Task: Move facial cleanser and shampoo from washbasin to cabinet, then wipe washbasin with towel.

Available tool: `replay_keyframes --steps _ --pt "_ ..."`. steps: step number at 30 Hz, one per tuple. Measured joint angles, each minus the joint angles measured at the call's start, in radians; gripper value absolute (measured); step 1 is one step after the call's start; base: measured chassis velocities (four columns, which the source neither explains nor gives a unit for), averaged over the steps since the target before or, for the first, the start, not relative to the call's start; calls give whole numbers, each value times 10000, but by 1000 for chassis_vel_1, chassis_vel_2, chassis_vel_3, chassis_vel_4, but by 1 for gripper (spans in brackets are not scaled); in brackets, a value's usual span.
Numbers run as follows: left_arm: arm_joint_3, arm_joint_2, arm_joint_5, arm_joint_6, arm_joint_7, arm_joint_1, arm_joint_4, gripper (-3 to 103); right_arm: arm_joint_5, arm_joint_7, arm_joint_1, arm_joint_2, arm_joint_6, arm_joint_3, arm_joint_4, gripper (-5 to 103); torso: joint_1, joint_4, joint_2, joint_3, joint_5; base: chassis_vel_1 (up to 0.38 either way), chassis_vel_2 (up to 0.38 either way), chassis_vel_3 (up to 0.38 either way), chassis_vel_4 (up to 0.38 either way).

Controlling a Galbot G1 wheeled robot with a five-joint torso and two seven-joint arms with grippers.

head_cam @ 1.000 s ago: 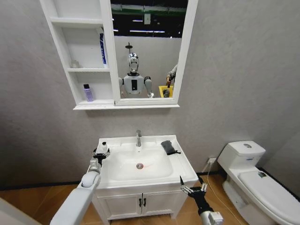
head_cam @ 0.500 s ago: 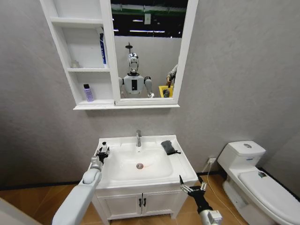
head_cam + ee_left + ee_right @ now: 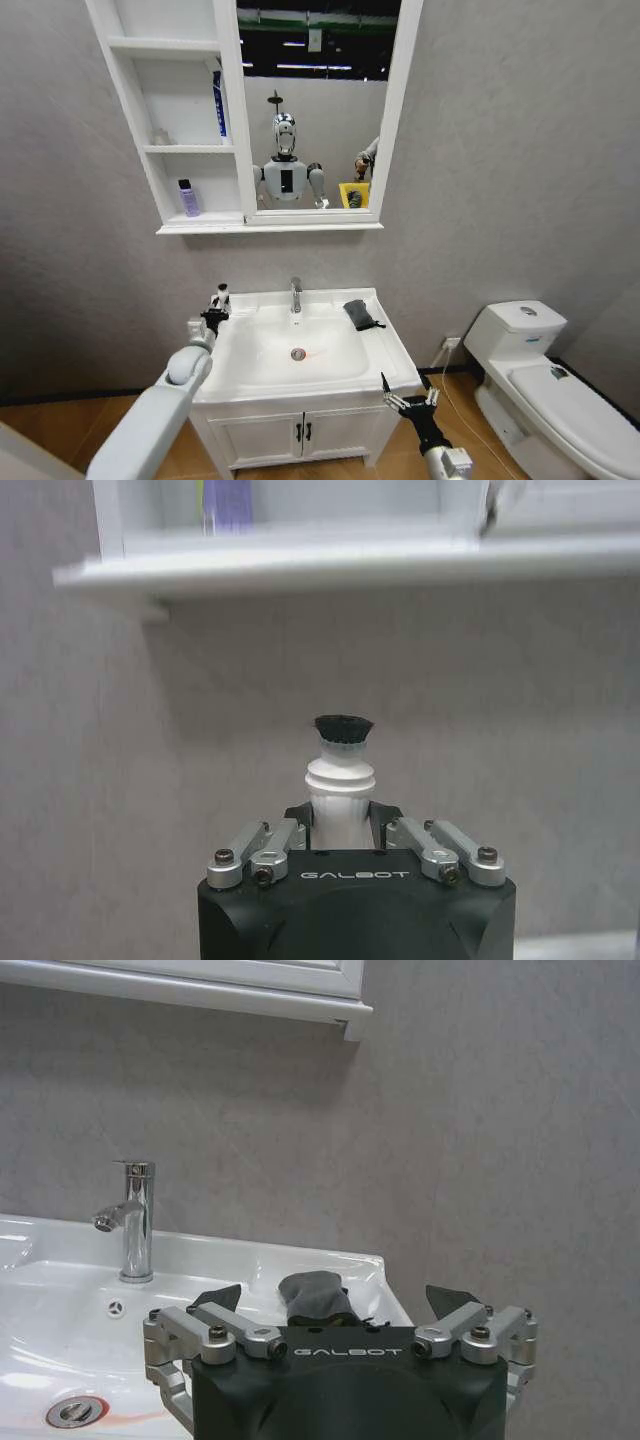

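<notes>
1. A small white bottle with a black cap (image 3: 342, 770) stands upright between the fingers of the left gripper (image 3: 217, 309), which pinches it by the body. It hangs just above the rear left corner of the washbasin (image 3: 395, 352), clear of the rim as far as the head view shows.
2. I take this bottle to be one of the two toiletries the task names; which one I cannot tell, as no label shows.
3. The cabinet (image 3: 135, 105) hangs on the wall above. In its lowest compartment a purple bottle (image 3: 187, 198) stands upright, so I judge one item delivered and the second transfer now in hand.
4. The next move calls for a lift well up and toward the open shelves, keeping the bottle upright and clear of the cabinet's bottom ledge, which juts out directly overhead in the left wrist view.
5. The towel (image 3: 359, 313) lies bunched on the basin's right rim, to the right of the chrome tap (image 3: 295, 294); wiping is not yet begun.
6. The right gripper (image 3: 408, 402) waits low at the basin's front right corner, fingers spread and empty.
7. A white toilet (image 3: 545, 385) stands off to the right.
</notes>
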Motion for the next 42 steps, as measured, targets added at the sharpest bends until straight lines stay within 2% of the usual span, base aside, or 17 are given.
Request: replay_keyframes --steps 1,3,4,5,6,7,8,9,11,14,16,17,20,24,28,33,42 --pt "0 0 0 0 0 0 0 30 0 0 0 0 0 0 0 100 0 0 0 0 0 0 0 0 0" --pt "-23 1201 -1895 1354 -1018 -526 -1442 30 -46 2 29 7 -30 -34 34 100 1 -2 0 0 3 0 0 0 0" --pt "-61 1802 -3279 2218 -1530 -922 -2258 30 -72 2 47 12 -47 -58 48 100 0 6 0 -1 3 0 0 0 0" --pt "-99 2316 -4360 2928 -1850 -1381 -2758 30 -95 1 60 22 -59 -79 61 100 -2 1 1 -2 2 0 0 0 0" --pt "-99 2316 -4360 2928 -1850 -1381 -2758 30 -95 1 60 22 -59 -79 61 100 -2 1 1 -2 2 0 0 0 0" --pt "-104 2710 -5007 3374 -1940 -1836 -2993 30 -105 2 56 31 -72 -95 62 100 -1 0 2 -1 -1 0 0 0 0" --pt "-104 2710 -5007 3374 -1940 -1836 -2993 30 -105 2 56 31 -72 -95 62 100 -1 0 2 -1 -1 0 0 0 0" --pt "-55 3141 -5633 3792 -1916 -2583 -3112 30 -122 1 58 50 -81 -132 65 100 -1 -1 2 -1 3 0 0 0 0" --pt "346 3507 -6473 4242 -1719 -3965 -2861 30 -188 1 72 87 -89 -197 65 100 -2 0 2 -2 2 0 0 0 0" --pt "683 3527 -6665 4402 -1601 -4703 -2537 30 -216 0 73 109 -96 -235 67 100 -1 0 2 0 -4 0 0 0 0" --pt "1674 3254 -6742 4608 -1445 -6458 -1369 30 -244 -8 76 156 -117 -264 104 100 0 -2 2 0 -1 0 0 0 0" --pt "1674 3254 -6742 4608 -1445 -6458 -1369 30 -244 -8 76 156 -117 -264 104 100 0 -2 2 0 -1 0 0 0 0" --pt "2531 2676 -6670 4805 -1232 -7936 14 30 -244 -12 64 167 -119 -232 117 100 1 -4 2 1 4 0 0 0 0" --pt "3170 1989 -6222 4861 -838 -8881 1274 30 -97 -14 55 163 -116 -73 194 100 2 0 1 2 3 0 0 0 0" --pt "3740 1277 -5684 4777 -508 -9428 2328 30 37 -13 105 130 -82 48 147 100 2 -1 1 2 2 0 0 0 0" --pt "3947 512 -5096 4660 -258 -9634 3326 30 103 -11 102 122 -4 88 31 100 3 -2 0 3 1 0 0 0 0" --pt "3702 -12 -4459 4493 -77 -9512 3813 30 120 -7 195 147 25 97 -30 100 2 -1 0 1 1 0 0 0 0"
